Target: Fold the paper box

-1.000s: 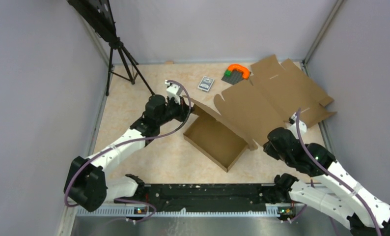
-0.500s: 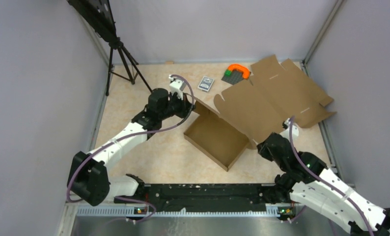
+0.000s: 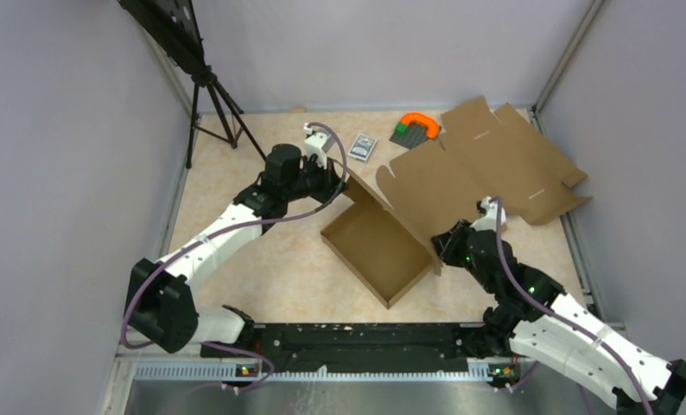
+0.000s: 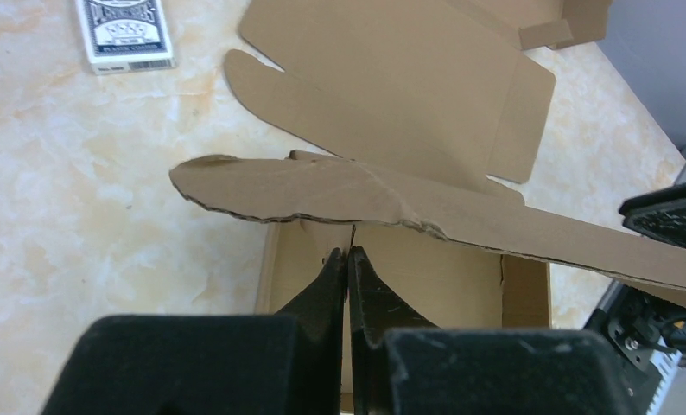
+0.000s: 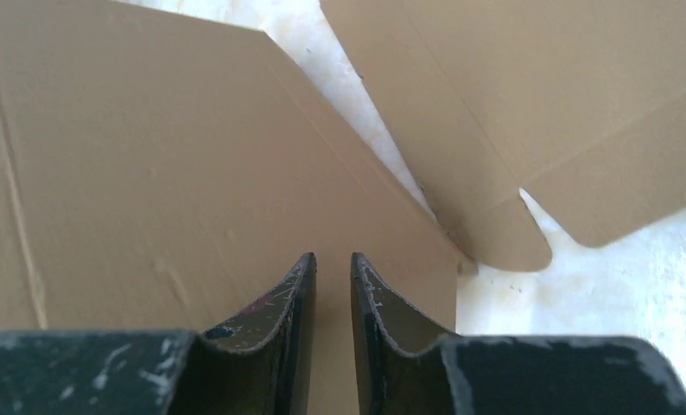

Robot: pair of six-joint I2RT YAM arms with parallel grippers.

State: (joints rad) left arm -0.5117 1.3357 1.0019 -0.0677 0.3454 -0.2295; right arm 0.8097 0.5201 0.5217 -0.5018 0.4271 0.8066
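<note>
The paper box (image 3: 377,252) is a brown cardboard tray at the table's middle, with its lid (image 3: 426,192) raised behind it. My left gripper (image 3: 336,179) is at the tray's far left corner. In the left wrist view its jaws (image 4: 348,253) are shut, with their tips at the box wall (image 4: 435,272) under a bent side flap (image 4: 322,188). My right gripper (image 3: 444,245) is at the lid's right end. Its jaws (image 5: 332,258) stand a narrow gap apart, empty, with their tips against the lid panel (image 5: 149,156).
A second flat cardboard blank (image 3: 508,156) lies at the back right and shows in the right wrist view (image 5: 538,104). A small grey card pack (image 3: 363,147) and an orange clamp on a dark block (image 3: 416,127) lie at the back. A tripod (image 3: 214,104) stands at the back left.
My right gripper has moved left and forward to the lid's right end. The box has slid a little left and nearer. My left gripper has moved slightly right along the far corner.
</note>
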